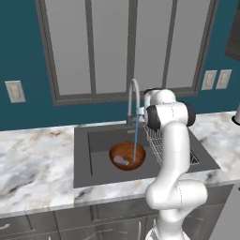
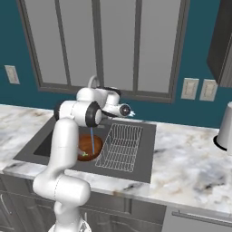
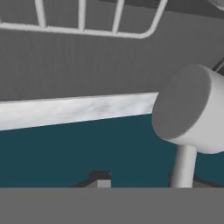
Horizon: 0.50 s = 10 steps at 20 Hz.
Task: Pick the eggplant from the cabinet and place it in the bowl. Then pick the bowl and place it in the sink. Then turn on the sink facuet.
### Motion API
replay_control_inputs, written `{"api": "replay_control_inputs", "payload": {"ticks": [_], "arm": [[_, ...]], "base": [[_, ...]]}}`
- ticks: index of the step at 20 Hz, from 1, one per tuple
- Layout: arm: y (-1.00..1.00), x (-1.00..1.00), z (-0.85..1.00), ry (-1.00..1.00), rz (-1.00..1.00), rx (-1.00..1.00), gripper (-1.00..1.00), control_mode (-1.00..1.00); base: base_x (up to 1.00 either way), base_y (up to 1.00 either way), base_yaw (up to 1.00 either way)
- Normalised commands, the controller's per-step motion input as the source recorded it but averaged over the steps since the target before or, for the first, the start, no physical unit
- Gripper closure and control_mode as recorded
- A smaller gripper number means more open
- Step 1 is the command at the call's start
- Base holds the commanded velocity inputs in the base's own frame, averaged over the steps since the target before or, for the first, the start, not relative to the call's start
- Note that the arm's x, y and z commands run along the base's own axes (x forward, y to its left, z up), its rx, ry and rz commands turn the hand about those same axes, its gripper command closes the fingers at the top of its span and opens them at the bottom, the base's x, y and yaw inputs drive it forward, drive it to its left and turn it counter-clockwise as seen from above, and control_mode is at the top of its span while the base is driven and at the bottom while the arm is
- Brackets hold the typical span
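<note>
Glossy white arm [image 1: 174, 154], dark joints

My base faces a marble counter [image 1: 37, 161] that runs left and right under the window. The sink [image 1: 93, 159] is set into it, dark grey, with the bowl [image 1: 127, 156] on its floor and a white wire rack [image 2: 118, 147] on its right side. The faucet [image 1: 133, 101] stands at the sink's back edge. Far right on the counter stands a white paper towel roll [image 2: 225, 127].
</note>
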Motion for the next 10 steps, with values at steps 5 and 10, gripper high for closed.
{"api": "replay_control_inputs", "payload": {"ticks": [5,10], "arm": [[-0.62,-0.33,-0.28,0.02,-0.04,0.00,1.00,-1.00],[-0.27,-0.41,-0.08,0.00,-0.03,0.00,1.00,-1.00]], "base": [[0.00,0.00,0.00],[0.00,0.00,0.00]]}}
